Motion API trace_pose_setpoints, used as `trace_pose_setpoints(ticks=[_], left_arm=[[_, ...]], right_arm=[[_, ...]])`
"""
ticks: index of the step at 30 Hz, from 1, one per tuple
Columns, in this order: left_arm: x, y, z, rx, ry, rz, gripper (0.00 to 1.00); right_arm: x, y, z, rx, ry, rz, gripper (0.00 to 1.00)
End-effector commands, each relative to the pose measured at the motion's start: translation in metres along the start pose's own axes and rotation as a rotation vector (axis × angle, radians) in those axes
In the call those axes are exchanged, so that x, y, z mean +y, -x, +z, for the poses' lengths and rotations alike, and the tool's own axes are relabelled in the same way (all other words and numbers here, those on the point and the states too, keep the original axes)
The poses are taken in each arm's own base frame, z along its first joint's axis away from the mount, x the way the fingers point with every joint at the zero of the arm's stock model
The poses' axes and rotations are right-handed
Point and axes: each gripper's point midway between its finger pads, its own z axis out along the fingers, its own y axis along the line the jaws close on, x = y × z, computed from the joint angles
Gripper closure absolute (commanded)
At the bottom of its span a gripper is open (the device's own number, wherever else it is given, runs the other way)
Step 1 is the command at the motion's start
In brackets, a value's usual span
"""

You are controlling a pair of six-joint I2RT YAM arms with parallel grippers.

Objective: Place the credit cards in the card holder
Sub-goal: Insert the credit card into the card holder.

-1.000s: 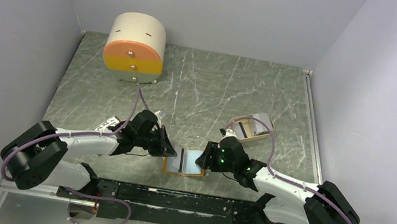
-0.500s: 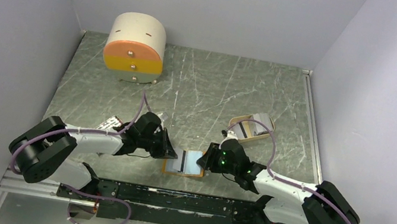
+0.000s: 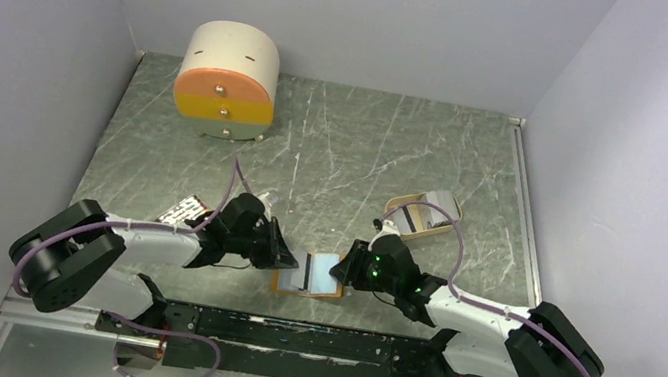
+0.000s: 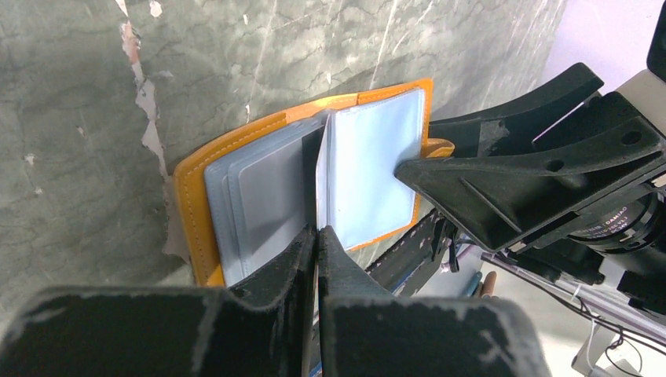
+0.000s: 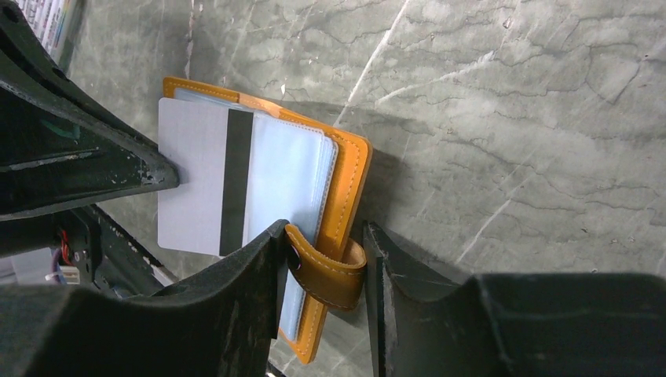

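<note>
The orange card holder (image 3: 330, 292) lies open on the table between both arms, its pale blue sleeves (image 4: 259, 188) facing up. My left gripper (image 4: 318, 232) is shut on a grey credit card with a dark stripe (image 5: 192, 181). That card stands edge-on (image 4: 320, 173) at the holder's middle fold, partly over the sleeves. My right gripper (image 5: 323, 236) is part open around the holder's snap tab (image 5: 330, 275) at its right edge (image 5: 349, 181). From above, the left gripper (image 3: 290, 261) and the right gripper (image 3: 344, 269) face each other across the holder.
A tan oval tray (image 3: 403, 222) with a pale card in it sits behind the right arm. The round cream-and-orange drawer box (image 3: 227, 80) stands at the back left. A small printed packet (image 3: 185, 210) lies beside the left arm.
My right jaws have narrowed onto the snap tab. The left arm has shifted a little while keeping hold of the card; the holder has stayed in place.
</note>
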Motion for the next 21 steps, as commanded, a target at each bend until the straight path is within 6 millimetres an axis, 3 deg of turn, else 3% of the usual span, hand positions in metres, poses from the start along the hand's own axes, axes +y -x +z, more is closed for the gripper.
trace_pose_setpoints(ticks=[1, 10, 21], left_arm=[[-0.012, -0.007, -0.002, 0.028, -0.067, 0.008, 0.91], [-0.016, -0.004, -0.013, -0.007, -0.074, 0.013, 0.91], [-0.011, -0.007, -0.007, 0.02, -0.06, 0.013, 0.91]], right_arm=[[-0.013, -0.013, -0.002, 0.037, -0.037, 0.008, 0.58], [-0.015, -0.015, -0.003, 0.039, -0.041, 0.022, 0.58], [-0.02, -0.019, -0.004, 0.023, -0.045, 0.072, 0.63]])
